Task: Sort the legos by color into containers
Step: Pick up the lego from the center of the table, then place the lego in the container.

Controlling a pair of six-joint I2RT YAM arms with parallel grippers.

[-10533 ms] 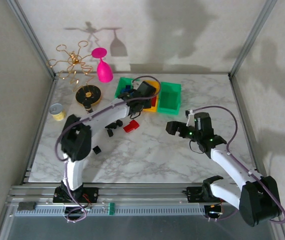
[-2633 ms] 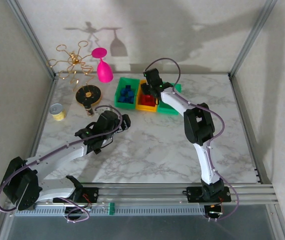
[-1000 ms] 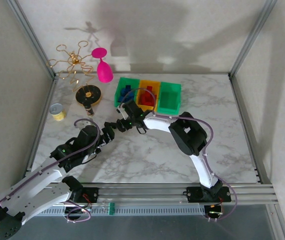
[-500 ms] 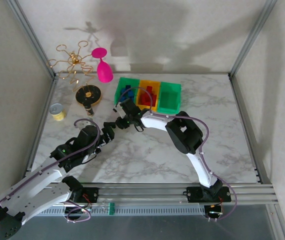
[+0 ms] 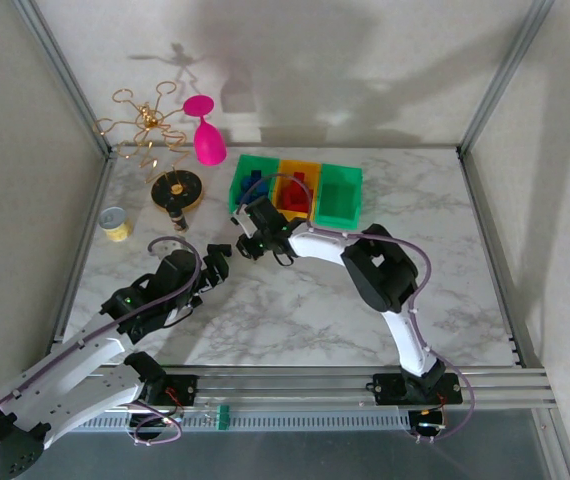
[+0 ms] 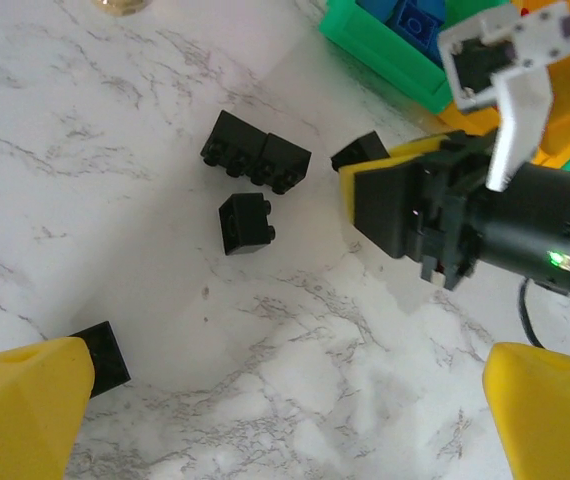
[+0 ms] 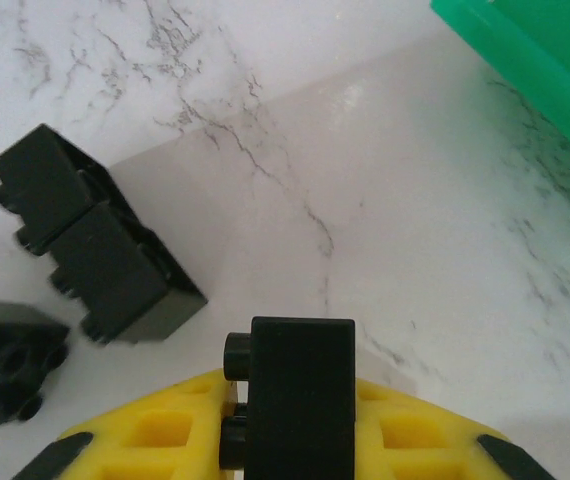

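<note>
My right gripper (image 7: 295, 425) is shut on a black lego (image 7: 301, 395), held just above the marble between its yellow fingers (image 7: 165, 435). Two joined black legos (image 7: 95, 250) and another one (image 7: 5, 365) lie to its left. In the top view the right gripper (image 5: 250, 241) hangs in front of the left green container (image 5: 237, 182), which holds blue legos. The yellow container (image 5: 287, 165) holds red ones, and beside it stands the right green container (image 5: 340, 200). My left gripper (image 6: 285, 420) is open over bare marble, with black legos (image 6: 255, 155) ahead of it.
A yellow tin can (image 5: 115, 223), a black-and-yellow disc (image 5: 177, 192), a pink glass (image 5: 205, 135) and a gold wire stand (image 5: 150, 125) stand at the back left. A single black lego (image 6: 100, 355) lies beside my left finger.
The right gripper has closed on the black lego. The left arm has moved and opened fully.
</note>
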